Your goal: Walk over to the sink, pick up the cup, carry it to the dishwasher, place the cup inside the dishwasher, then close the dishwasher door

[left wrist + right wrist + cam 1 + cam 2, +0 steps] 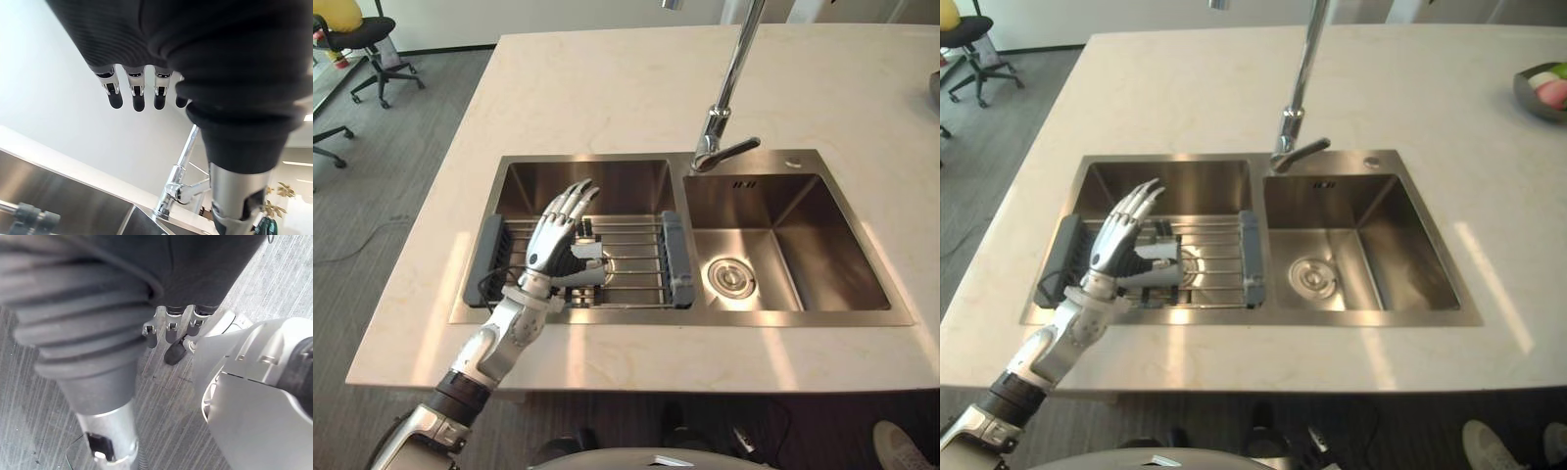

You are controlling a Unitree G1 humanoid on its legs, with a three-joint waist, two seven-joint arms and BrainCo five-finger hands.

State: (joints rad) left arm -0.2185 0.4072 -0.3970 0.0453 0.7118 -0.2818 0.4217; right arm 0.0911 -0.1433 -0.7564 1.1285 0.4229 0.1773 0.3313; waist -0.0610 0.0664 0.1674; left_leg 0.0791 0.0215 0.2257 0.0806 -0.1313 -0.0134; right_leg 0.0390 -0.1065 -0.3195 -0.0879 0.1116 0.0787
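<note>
Steel sink: two basins sunk into a pale stone countertop, with a narrow flat rim all round and a thin wall between the basins.
Left basin: a wire rack spans it side to side, with a grey end bar resting on each side edge. The far part of the basin beyond the rack is bare.
Right basin: bare steel down to the round drain, with free space above it.
Tap: rises from the back rim at the divide between the basins, and its lever points toward the right basin.
Left hand: reaches in over the front rim and sits above the rack, palm turned toward the divide. Its fingers are straight and spread and hold nothing.
Cup: a small grey shape on the rack, just beside the palm and thumb, is probably it. The hand partly covers it, so I cannot tell whether the two touch.
Right hand: hangs low over the grey floor, fingers loose and holding nothing.
Counter edges: broad bare stone behind and to the right of the sink. A bowl of fruit sits at the far right edge, well apart from the sink.
Floor: grey carpet lies open to the left of the counter, with an office chair at the far left.
</note>
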